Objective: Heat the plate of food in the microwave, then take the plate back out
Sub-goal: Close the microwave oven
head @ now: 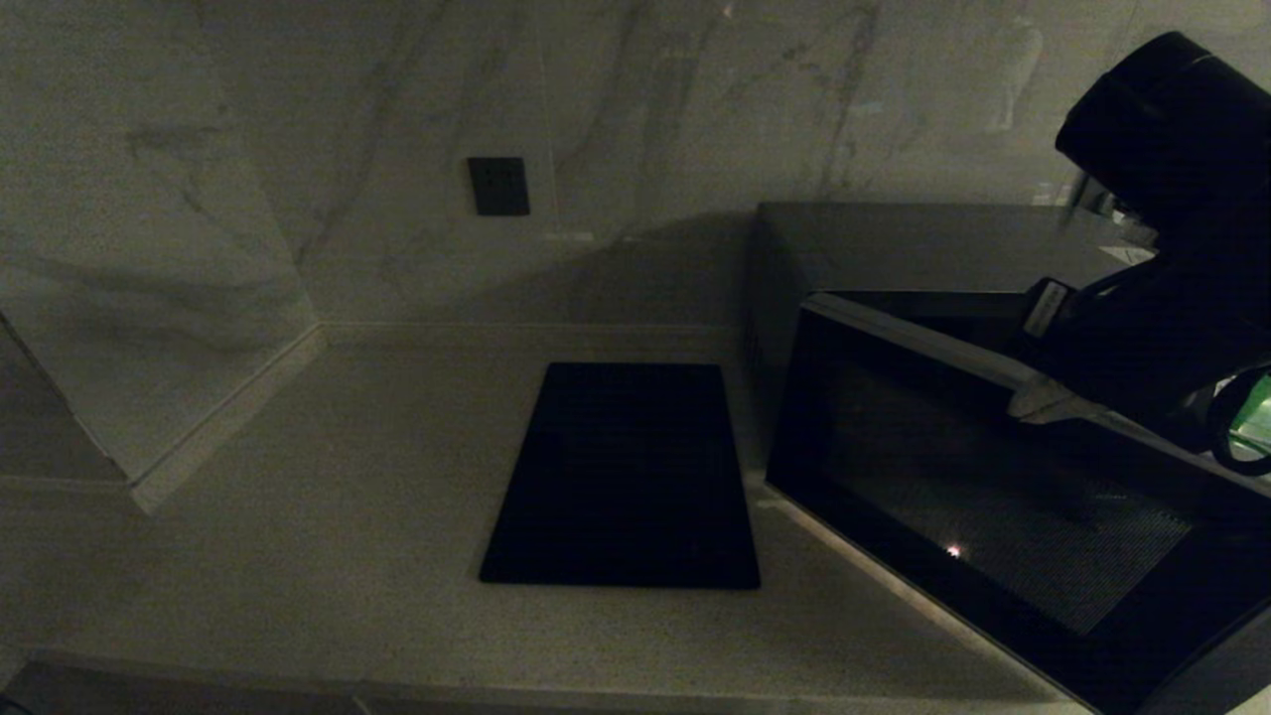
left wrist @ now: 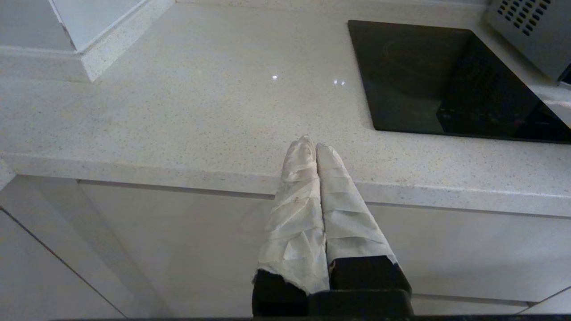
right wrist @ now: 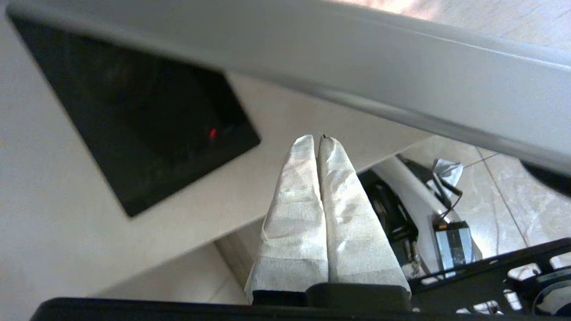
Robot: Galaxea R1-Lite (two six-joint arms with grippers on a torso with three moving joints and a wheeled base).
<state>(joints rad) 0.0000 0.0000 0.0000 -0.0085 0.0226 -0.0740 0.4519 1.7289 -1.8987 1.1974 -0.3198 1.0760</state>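
A dim kitchen corner seen from above. A pale, finely speckled stone countertop (head: 328,556) runs beneath white marble-look wall panels (head: 298,129) with grey veining; a small dark square wall plate (head: 498,186) is set into the back wall. A flat, glossy black rectangular cooktop slab (head: 624,477) lies flush in the counter.

On the right stands the microwave (head: 894,258), a large dark grey boxy oven with a matt metal top. Its black glass door (head: 993,497) has a fine dotted mesh pattern, a pale trim strip along its upper edge and one small point of reflected light. The door stands swung out from the oven body, with a dark gap behind its upper edge. The plate of food appears in none of the three views, so its place cannot be told.

The right arm (head: 1162,228), a bulky black shape, reaches in from the upper right, over the top edge of the door. In the right wrist view, the right gripper (right wrist: 319,139) has two long tapered fingers (right wrist: 294,214) wrapped in creased white tape, pressed together and holding nothing, just beside a smooth grey metal edge of the microwave, with the cooktop below.

The left gripper (left wrist: 311,145) hangs near the counter's front edge, above smooth white cabinet fronts (left wrist: 178,249). Its fingers, wrapped in the same wrinkled white tape, are also closed together and empty. A vented grey corner of the microwave shows beyond the cooktop.
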